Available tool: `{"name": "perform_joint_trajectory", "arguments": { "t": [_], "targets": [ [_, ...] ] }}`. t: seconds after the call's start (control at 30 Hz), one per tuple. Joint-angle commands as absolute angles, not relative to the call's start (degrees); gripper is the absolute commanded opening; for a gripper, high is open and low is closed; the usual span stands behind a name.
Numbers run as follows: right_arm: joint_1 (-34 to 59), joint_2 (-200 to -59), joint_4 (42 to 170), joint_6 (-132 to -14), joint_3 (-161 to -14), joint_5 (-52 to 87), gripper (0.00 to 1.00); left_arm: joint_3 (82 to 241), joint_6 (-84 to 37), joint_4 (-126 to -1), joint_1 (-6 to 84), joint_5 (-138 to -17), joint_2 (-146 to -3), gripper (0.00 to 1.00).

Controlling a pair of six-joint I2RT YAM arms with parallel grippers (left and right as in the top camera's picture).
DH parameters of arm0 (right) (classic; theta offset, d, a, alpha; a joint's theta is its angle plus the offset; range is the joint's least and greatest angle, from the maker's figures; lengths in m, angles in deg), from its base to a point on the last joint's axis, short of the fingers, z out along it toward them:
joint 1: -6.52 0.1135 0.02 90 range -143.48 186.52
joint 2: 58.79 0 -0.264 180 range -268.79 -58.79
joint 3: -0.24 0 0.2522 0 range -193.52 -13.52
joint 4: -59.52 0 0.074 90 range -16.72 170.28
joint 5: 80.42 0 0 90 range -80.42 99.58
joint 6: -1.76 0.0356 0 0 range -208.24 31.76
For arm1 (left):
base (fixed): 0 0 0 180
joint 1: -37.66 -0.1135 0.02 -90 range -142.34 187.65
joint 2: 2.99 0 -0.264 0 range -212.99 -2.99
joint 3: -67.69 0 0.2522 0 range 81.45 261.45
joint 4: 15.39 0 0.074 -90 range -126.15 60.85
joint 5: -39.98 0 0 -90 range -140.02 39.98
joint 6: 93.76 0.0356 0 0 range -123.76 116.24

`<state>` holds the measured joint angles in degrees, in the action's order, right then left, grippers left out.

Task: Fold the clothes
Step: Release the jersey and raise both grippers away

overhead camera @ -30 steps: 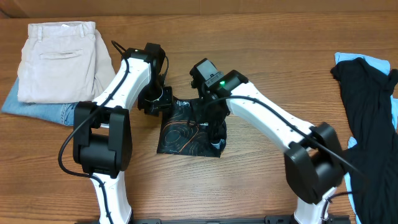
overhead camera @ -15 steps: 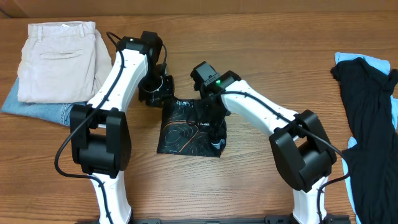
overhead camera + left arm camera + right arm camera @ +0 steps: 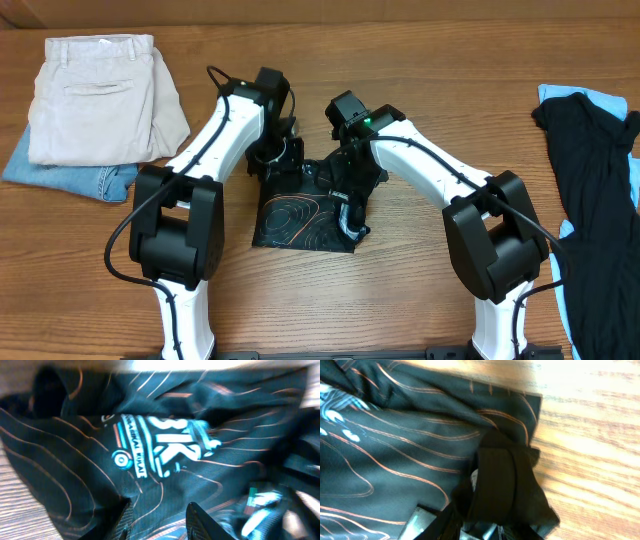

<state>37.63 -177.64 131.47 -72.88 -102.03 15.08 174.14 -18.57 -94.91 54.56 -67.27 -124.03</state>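
We see the black shirt [image 3: 300, 215] lying folded in the middle of the table [image 3: 420, 60], between the two arms. Our left gripper [image 3: 159, 521] hovers over its far-left edge, fingers a narrow gap apart. Our right gripper [image 3: 480, 527] is part open over a bunched fold at the shirt's right edge.

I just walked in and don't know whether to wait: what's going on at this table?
Both arms are working on the black shirt, which lies as a small folded bundle in the middle of the table. The right gripper is part open at a fold of cloth near the shirt's edge. The left gripper is open, low over the printed logos. Folded beige trousers lie on blue jeans at the far left, apart from both arms.
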Motion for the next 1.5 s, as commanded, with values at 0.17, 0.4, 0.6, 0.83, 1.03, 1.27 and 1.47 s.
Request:
{"name": "perform_joint_trajectory", "arguments": {
  "t": [0.17,0.4,0.6,0.83,1.03,1.27,1.47],
  "targets": [
    [36.7,-178.0,135.4,-73.1,-102.7,11.8,0.28,170.7,-19.4,-94.4,53.6,-56.4,-124.0,0.38],
    [36.7,-177.7,136.9,-73.1,-102.8,11.8,0.28,173.2,-19.4,-95.8,52.6,-57.5,-123.9,0.35],
    [35.3,-173.3,137.2,-73.0,-102.9,11.8,0.28,180.9,-18.9,-101.2,51.9,-56.5,-121.5,0.40],
    [32.2,-166.9,139.5,-73.1,-102.9,11.8,0.29,180.9,-19.0,-101.4,48.8,-52.4,-120.0,0.56],
    [30.7,-166.1,142.2,-73.1,-102.8,11.8,0.29,177.3,-18.0,-95.8,45.4,-55.3,-120.1,0.62],
    [30.8,-166.1,142.3,-73.1,-102.8,11.8,0.29,171.1,-9.3,-86.9,44.6,-65.8,-120.2,0.66],
    [30.8,-166.1,142.6,-73.0,-102.8,11.8,0.29,169.4,-5.4,-85.1,44.6,-69.5,-120.9,0.67]
  ]
}}
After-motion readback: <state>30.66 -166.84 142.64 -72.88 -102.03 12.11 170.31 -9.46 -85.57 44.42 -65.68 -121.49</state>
